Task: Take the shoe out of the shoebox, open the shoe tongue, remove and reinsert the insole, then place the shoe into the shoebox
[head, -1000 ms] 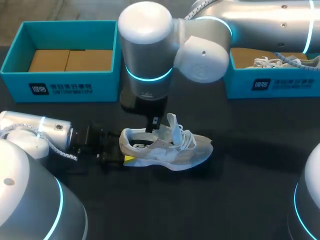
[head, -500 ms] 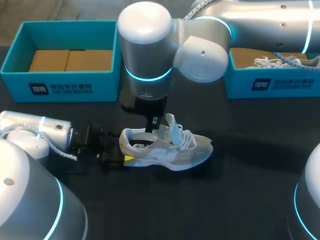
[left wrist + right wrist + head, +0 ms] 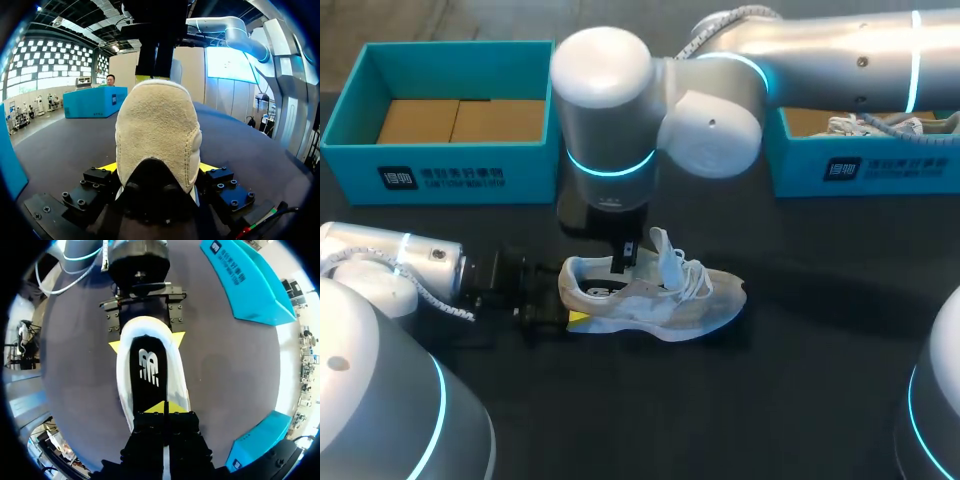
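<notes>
A white and beige shoe [image 3: 660,295] lies on its sole in the middle of the dark table, toe to the right. My left gripper [image 3: 568,316] is at its heel. In the left wrist view the suede heel [image 3: 157,125] fills the gap, with a yellow fingertip [image 3: 107,166] pressed on each side. My right gripper [image 3: 624,262] points straight down into the shoe's mouth behind the raised tongue [image 3: 667,250]. In the right wrist view its tips [image 3: 164,407] are shut together just over the black insole [image 3: 148,372]. I cannot tell whether they pinch the insole.
A teal shoebox [image 3: 445,165] with brown card inside stands at the back left. A second teal box [image 3: 865,165] at the back right holds another white shoe [image 3: 880,125]. The right arm's large wrist [image 3: 610,110] hangs over the table's middle.
The right arm's wrist and elbow have shifted slightly to the left. The shoe and the left gripper have stayed where they were.
</notes>
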Controlling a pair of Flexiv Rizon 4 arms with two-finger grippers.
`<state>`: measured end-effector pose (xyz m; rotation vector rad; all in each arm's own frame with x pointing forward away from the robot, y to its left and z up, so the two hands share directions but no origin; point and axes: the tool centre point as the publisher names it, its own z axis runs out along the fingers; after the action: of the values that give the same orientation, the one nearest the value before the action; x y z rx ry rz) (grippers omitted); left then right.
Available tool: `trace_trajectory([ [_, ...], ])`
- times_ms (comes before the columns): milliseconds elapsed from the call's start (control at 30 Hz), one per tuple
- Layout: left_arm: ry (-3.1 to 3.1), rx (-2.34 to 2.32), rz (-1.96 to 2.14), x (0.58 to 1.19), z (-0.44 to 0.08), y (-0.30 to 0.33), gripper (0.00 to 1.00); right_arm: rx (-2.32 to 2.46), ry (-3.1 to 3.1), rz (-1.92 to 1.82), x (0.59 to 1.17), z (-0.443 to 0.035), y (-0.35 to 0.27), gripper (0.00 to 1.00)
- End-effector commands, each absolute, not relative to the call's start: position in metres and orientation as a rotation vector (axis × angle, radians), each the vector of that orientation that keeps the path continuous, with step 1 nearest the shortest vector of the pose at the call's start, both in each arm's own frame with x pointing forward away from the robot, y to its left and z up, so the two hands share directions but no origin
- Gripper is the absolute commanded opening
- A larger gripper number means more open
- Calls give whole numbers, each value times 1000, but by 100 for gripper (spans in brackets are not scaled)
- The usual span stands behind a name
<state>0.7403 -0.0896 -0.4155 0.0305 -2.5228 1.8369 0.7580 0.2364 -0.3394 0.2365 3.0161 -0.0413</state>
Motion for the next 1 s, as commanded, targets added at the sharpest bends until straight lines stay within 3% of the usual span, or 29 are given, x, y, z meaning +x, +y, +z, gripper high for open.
trace_trajectory([
  [33,-2524,31,1838,738,-418,-89,0,223,3040,-30,762,-358,240,0],
  [533,-2524,31,1838,738,-418,-89,0,299,3061,-35,752,-375,222,0],
  [567,-2524,31,1838,738,-418,-89,0,283,3071,-29,754,-376,223,1],
  [633,-2524,31,1838,738,-418,-89,0,278,3073,-28,756,-379,224,25],
  [667,-2524,31,1838,738,-418,-89,0,272,3076,-27,757,-379,224,31],
  [1000,-2524,31,1838,738,-418,-89,0,252,3100,-13,759,-389,226,32],
])
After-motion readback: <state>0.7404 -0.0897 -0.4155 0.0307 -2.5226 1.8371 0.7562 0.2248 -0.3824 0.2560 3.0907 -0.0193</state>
